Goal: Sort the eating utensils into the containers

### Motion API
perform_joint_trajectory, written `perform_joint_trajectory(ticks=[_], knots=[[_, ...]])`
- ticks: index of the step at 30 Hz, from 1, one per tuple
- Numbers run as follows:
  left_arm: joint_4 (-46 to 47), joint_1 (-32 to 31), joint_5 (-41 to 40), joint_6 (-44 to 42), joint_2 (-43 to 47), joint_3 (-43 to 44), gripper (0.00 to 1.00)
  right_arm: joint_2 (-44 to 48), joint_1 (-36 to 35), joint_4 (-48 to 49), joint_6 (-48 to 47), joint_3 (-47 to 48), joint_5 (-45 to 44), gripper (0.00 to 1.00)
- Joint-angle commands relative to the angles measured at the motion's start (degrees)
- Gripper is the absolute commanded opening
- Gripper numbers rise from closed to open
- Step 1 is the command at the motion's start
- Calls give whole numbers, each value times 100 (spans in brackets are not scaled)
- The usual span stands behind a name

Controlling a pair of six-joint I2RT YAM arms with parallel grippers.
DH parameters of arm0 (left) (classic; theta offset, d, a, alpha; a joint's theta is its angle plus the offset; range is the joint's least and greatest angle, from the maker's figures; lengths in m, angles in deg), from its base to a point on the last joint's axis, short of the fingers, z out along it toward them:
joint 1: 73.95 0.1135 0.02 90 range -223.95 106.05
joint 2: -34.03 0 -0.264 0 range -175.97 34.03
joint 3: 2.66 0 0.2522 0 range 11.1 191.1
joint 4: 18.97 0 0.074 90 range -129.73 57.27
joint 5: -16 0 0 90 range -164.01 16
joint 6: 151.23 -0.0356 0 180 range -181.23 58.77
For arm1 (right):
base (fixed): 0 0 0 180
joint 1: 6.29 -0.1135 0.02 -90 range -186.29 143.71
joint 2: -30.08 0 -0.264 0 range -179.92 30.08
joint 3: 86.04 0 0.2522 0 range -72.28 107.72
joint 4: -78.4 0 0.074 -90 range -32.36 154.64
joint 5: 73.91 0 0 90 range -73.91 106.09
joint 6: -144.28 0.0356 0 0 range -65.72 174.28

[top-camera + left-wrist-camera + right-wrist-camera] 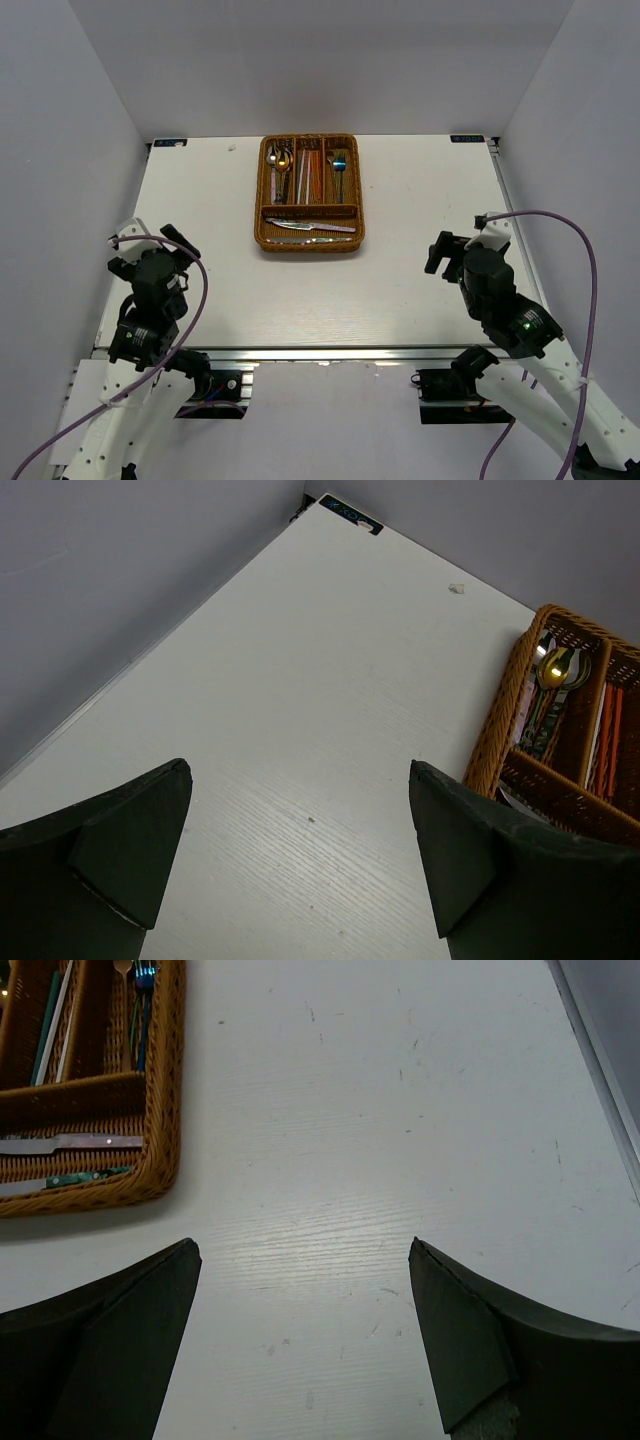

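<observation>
The brown wicker tray (262, 190) sits at the far middle of the table. Its left slot holds spoons (280, 160), the middle slot chopsticks (309, 172), the right slot forks (339, 165), and the crosswise near slot knives (312, 227). My left gripper (150, 238) is open and empty over the near left of the table. My right gripper (455, 245) is open and empty at the near right. The left wrist view shows the tray's left corner (497, 715) with a gold spoon (553, 667). The right wrist view shows the tray's near right corner (160, 1110) with a knife (70, 1143).
White walls enclose the table on the left, back and right. A small white speck (456, 588) lies on the table left of the tray. Purple cables hang from both arms.
</observation>
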Motion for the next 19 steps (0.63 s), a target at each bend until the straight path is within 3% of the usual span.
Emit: perform_joint_trajectory(ticks=[1, 19], knots=[[60, -18, 57, 22, -26, -44, 98, -33, -3, 349, 58, -12, 49, 89], [95, -18, 102, -5, -26, -61, 98, -314, -3, 543, 111, -12, 269, 89]])
